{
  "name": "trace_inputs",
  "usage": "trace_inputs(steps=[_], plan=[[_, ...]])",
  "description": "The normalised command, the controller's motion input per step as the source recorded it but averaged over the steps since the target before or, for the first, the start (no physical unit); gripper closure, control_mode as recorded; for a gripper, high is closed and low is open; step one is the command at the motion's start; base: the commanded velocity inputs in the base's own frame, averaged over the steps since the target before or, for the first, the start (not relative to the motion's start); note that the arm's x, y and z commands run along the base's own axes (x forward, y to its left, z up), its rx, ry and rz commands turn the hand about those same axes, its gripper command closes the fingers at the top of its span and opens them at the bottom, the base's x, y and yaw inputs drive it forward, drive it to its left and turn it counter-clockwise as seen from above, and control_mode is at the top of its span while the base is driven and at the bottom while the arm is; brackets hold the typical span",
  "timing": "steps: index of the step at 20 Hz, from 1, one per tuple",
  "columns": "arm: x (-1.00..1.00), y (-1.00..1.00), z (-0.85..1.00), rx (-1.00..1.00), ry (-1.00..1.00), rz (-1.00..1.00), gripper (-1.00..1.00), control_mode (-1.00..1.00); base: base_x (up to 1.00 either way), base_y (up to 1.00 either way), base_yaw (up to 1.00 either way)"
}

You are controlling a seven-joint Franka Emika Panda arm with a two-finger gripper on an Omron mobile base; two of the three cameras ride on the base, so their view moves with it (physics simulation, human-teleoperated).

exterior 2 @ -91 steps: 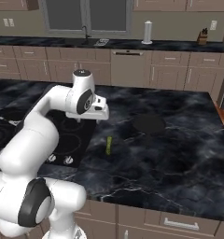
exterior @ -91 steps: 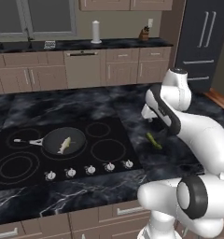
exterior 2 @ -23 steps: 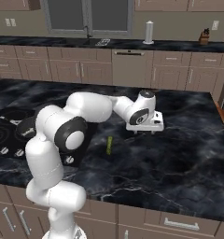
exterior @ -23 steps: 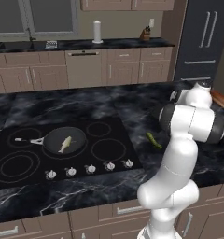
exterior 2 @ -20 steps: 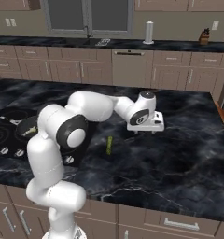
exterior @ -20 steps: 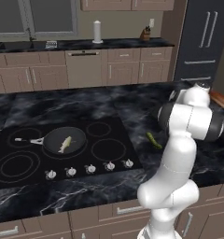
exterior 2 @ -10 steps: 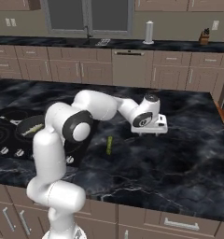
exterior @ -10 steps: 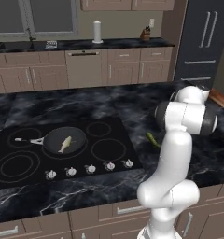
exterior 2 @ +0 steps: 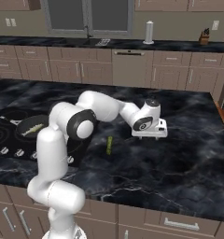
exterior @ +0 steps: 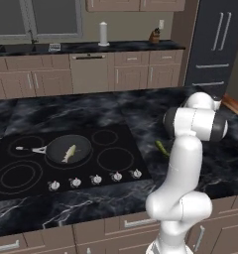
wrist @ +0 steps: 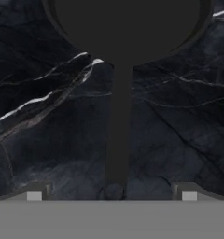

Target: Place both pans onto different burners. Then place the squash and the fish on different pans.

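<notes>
Hand view: a second pan (wrist: 128, 28) is seen lying on the dark marble counter (wrist: 48, 140), its round bowl at the top of the picture and its long thin handle (wrist: 117, 135) running straight down toward the camera. The gripper (wrist: 111, 195) is held spread wide, with one finger tip (wrist: 34, 193) at either side of the handle's end; the handle is not touched by either tip and nothing is grasped.

From the right base view, the gripper (exterior 2: 150, 133) is seen low over the counter (exterior 2: 179, 154), well to the right of the cooktop (exterior 2: 6, 135), with the arm stretched out sideways to reach it. The squash (exterior 2: 108, 144) is found on the bare counter between the cooktop and the gripper, apart from both.

From the left base view, the first pan (exterior: 68, 149) is seen set on a burner (exterior: 22, 145) region of the cooktop (exterior: 116, 158), its handle pointing left, and the fish (exterior: 69, 153) is laid inside it. The squash (exterior: 162, 148) is partly hidden behind the arm, just right of the cooktop's edge.
</notes>
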Motion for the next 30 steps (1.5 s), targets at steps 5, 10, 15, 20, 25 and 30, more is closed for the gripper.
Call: trace_inputs(steps=[5, 10, 15, 20, 25, 30], plan=[[0.05, -0.01, -0.21, 0.00, 0.00, 0.00, -1.00, -1.00, 0.00, 0.00, 0.00], [0.06, 0.00, -0.23, 0.00, 0.00, 0.00, -1.00, -1.00, 0.00, 0.00, 0.00], [0.10, 0.00, -0.20, 0.00, 0.00, 0.00, -1.00, -1.00, 0.00, 0.00, 0.00], [0.14, 0.00, -0.18, 0.00, 0.00, 0.00, -1.00, -1.00, 0.00, 0.00, 0.00], [0.11, 0.00, -0.17, 0.00, 0.00, 0.00, -1.00, -1.00, 0.00, 0.00, 0.00], [0.10, 0.00, -0.15, 0.00, 0.00, 0.00, 1.00, -1.00, 0.00, 0.00, 0.00]])
